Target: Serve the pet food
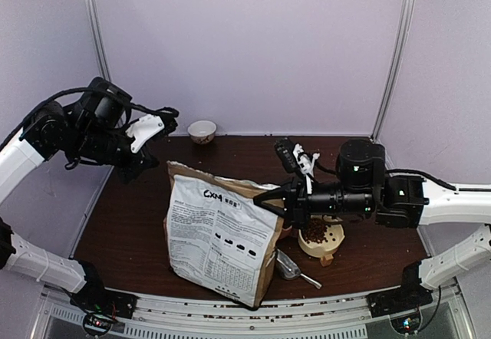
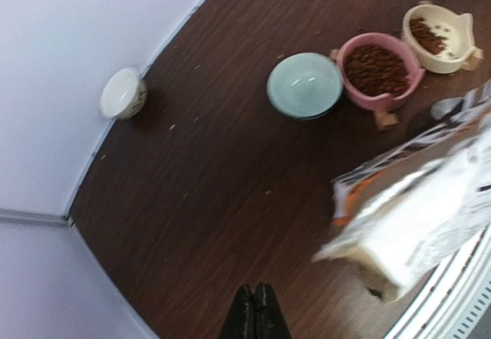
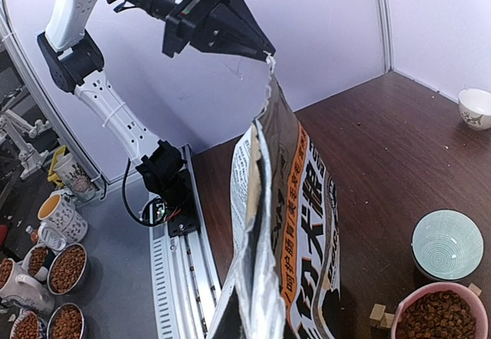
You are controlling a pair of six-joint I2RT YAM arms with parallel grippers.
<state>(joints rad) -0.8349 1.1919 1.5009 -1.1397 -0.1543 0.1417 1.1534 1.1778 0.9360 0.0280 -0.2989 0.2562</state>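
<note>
Pet food (image 2: 376, 69) fills a pink bowl (image 2: 410, 86), and more lies in a cream bowl (image 1: 331, 245). The printed paper bag (image 1: 219, 235) stands upright at the table's front middle. My right gripper (image 1: 265, 199) is shut on the bag's upper right edge; in the right wrist view the bag (image 3: 307, 224) rises from the bottom edge and hides the fingers. My left gripper (image 2: 255, 287) hangs high over the table's back left, shut, with nothing between its fingers. The right wrist view shows the left gripper (image 3: 265, 50) just above the bag's top corner.
An empty teal bowl (image 2: 304, 84) sits beside the pink one. A small white bowl (image 1: 202, 131) stands against the back wall. A silver scoop (image 1: 289, 266) lies in front of the cream bowl. Off the table's front, mugs and bowls of kibble (image 3: 67, 268) stand lower down.
</note>
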